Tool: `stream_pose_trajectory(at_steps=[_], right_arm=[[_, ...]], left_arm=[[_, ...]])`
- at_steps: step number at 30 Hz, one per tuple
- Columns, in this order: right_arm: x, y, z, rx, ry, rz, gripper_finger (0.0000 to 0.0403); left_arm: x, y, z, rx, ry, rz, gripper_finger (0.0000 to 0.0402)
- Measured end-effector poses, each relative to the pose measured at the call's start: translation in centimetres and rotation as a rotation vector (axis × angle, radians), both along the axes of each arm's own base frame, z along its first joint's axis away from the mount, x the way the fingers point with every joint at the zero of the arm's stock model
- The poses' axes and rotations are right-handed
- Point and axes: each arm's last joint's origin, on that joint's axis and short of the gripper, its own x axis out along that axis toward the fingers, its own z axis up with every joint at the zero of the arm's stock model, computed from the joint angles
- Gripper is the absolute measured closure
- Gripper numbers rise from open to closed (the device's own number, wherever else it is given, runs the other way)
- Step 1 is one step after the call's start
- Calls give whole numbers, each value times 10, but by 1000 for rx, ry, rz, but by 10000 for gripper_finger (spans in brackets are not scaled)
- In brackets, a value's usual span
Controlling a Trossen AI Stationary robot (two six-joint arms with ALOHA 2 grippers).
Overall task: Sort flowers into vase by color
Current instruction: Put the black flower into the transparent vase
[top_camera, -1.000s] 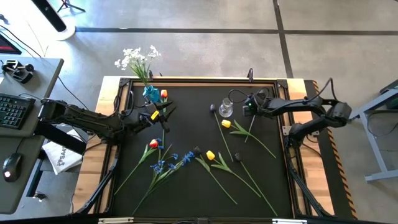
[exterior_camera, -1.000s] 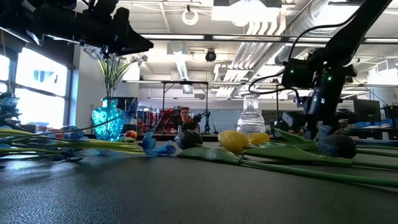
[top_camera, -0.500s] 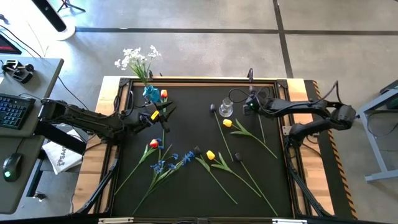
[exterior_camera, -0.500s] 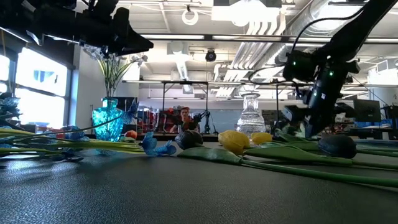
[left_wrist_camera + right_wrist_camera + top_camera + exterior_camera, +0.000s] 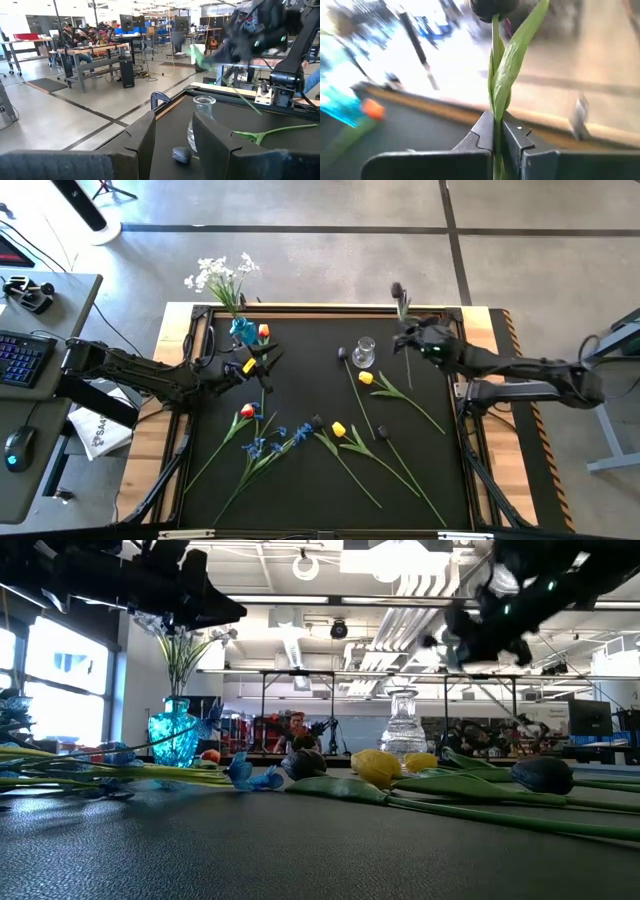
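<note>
- Right gripper (image 5: 495, 131) is clamped tight on the stem of a dark tulip (image 5: 398, 289), lifted off the mat near the table's far edge, just beside the clear vase (image 5: 364, 351). From the wrist cam the stem runs straight up between the fingers (image 5: 481, 131) with the near-black bloom on top.
- Left gripper (image 5: 172, 131) sits over the left part of the black mat (image 5: 300, 490), close to the blue vase (image 5: 242, 330). Its fingers are parted, and it isn't holding anything.
- White sprays (image 5: 220, 275) are standing in the blue vase, with an orange-red tulip (image 5: 263, 332) right next to it.
- Everything else is lying flat on the mat: another dark tulip (image 5: 342, 354) near the clear vase, 2 yellow tulips (image 5: 364, 379) toward the middle, blue sprays (image 5: 275, 437) and another orange-red one (image 5: 247, 412) down the left half.
</note>
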Motion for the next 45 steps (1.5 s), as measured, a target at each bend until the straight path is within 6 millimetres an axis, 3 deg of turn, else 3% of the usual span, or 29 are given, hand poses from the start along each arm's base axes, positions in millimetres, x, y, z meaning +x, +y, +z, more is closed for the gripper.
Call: stream_pose_trajectory(at_steps=[4, 8, 12, 16, 30, 45], right_arm=[[-1, 17, 36, -229, -216, 124, 399], [-1, 33, 54, -495, -398, 315, 400], [3, 40, 54, -679, -468, 424, 400], [14, 37, 47, -771, -458, 389, 400], [53, 3, 10, -774, -386, 291, 400], [68, -2, -4, -732, -308, 320, 386]], left_arm=[[0, 0, 0, 0, 0, 0, 282], [0, 0, 0, 0, 0, 0, 282], [0, 0, 0, -1, -1, 0, 282], [0, 0, 0, 0, 0, 0, 282], [0, 0, 1, 0, -8, 0, 282], [0, 0, 1, 0, -8, 0, 282]])
